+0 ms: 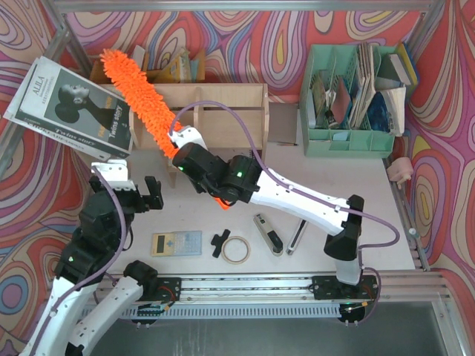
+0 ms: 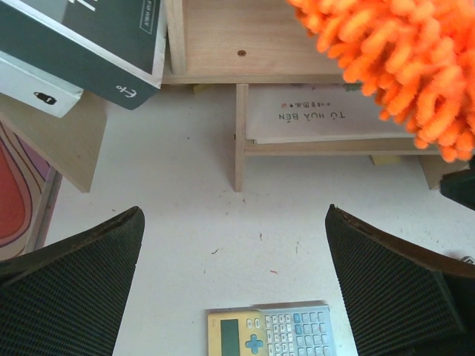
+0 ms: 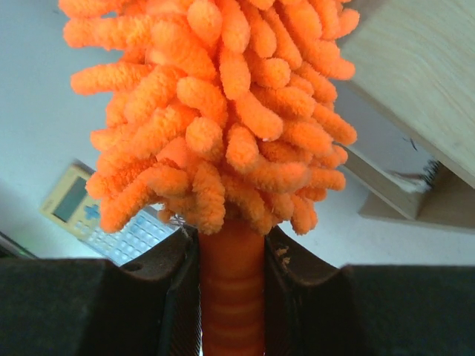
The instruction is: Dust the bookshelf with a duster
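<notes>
The plywood bookshelf (image 1: pixel 223 111) stands at the back middle of the table. It also shows in the left wrist view (image 2: pixel 215 37) and the right wrist view (image 3: pixel 423 81). The fluffy orange duster (image 1: pixel 137 93) lies slanted across the shelf's left part, its tip past the top left corner. My right gripper (image 1: pixel 179 146) is shut on the duster's smooth orange handle (image 3: pixel 231 297), with the fluffy head (image 3: pixel 223 111) just beyond the fingers. My left gripper (image 1: pixel 128 189) is open and empty above the table in front of the shelf's left leg (image 2: pixel 239 137). The duster's head also shows in the left wrist view (image 2: pixel 401 67).
A dark book (image 1: pixel 70 107) leans by the shelf's left end. A mint green organizer (image 1: pixel 349 100) stands at the back right. A calculator (image 1: pixel 177 242), a tape roll (image 1: pixel 236 251), a small black part (image 1: pixel 220 242) and two tools (image 1: pixel 267 233) lie near the front.
</notes>
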